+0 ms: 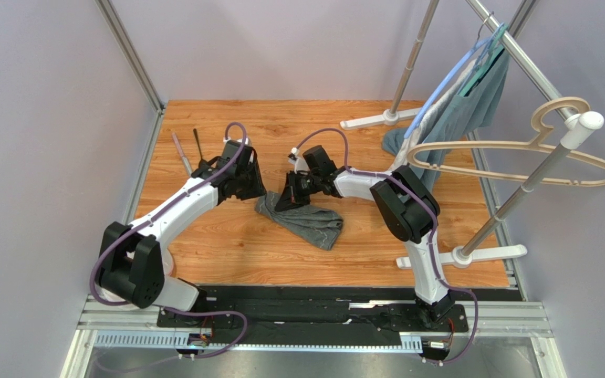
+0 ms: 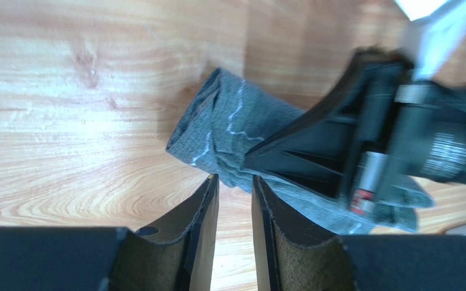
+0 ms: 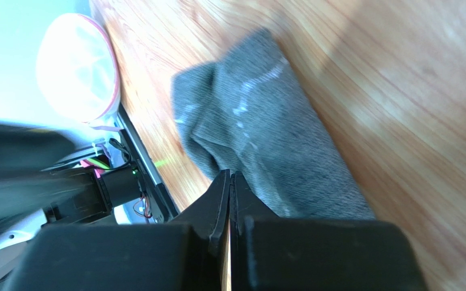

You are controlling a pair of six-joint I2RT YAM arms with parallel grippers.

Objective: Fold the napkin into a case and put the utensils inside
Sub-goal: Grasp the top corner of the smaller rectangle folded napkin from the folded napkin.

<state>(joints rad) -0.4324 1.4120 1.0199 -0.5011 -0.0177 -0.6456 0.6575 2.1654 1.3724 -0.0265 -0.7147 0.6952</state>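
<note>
The napkin (image 1: 302,220) lies on the wooden table as a narrow, rumpled dark grey strip with pale stitching. It also shows in the left wrist view (image 2: 217,127) and the right wrist view (image 3: 266,145). My left gripper (image 1: 246,187) hovers just left of the strip's far end, its jaws (image 2: 235,180) a narrow gap apart and empty. My right gripper (image 1: 288,195) is shut, its tips (image 3: 230,177) down at the napkin's edge; whether it pinches cloth is unclear. The silver-grey knife (image 1: 181,152) and black spoon (image 1: 198,144) lie at the far left.
A clothes rack stands at the right with a teal-grey garment (image 1: 471,102) and a beige hanger (image 1: 519,157). Its white feet rest on the table at the back (image 1: 377,120) and the front right (image 1: 463,256).
</note>
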